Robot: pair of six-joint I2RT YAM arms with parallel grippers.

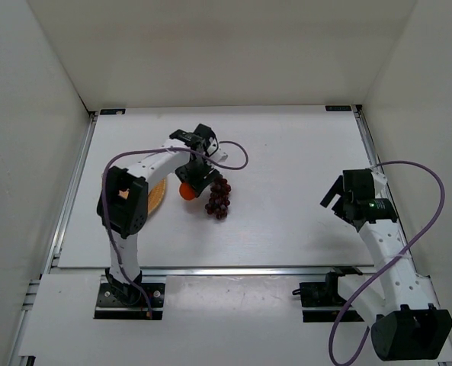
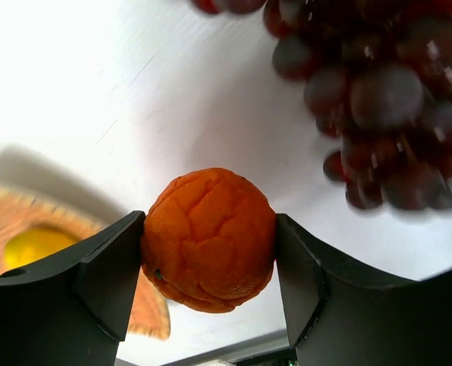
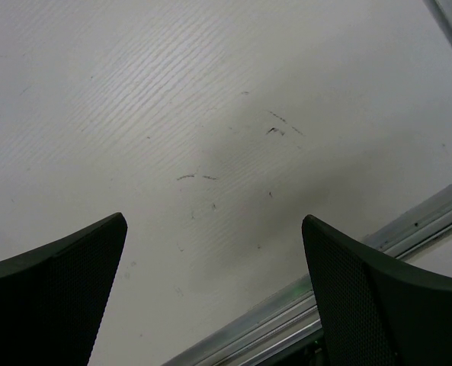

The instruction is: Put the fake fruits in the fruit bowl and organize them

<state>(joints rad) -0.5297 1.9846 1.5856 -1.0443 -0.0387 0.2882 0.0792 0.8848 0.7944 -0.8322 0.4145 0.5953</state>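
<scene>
Your left gripper (image 2: 208, 263): both black fingers pressed against the sides of a round orange (image 2: 208, 229) with wrinkled skin, gripping it. You could not tell whether it touched the surface beneath.

Just beside the orange, on its right in your overhead view: a dark purple-red bunch of grapes (image 2: 386, 99), lying on the white table (image 1: 286, 152).

On the orange's other side, near it but apart: a shallow tan woven wicker basket (image 2: 1, 221), partly hidden under your left arm from above.

Inside that basket: a yellow oblong lemon-like fruit (image 2: 31, 245).

Your right gripper (image 3: 214, 221): jaws stood wide apart over the table, well apart from the fruit.
</scene>
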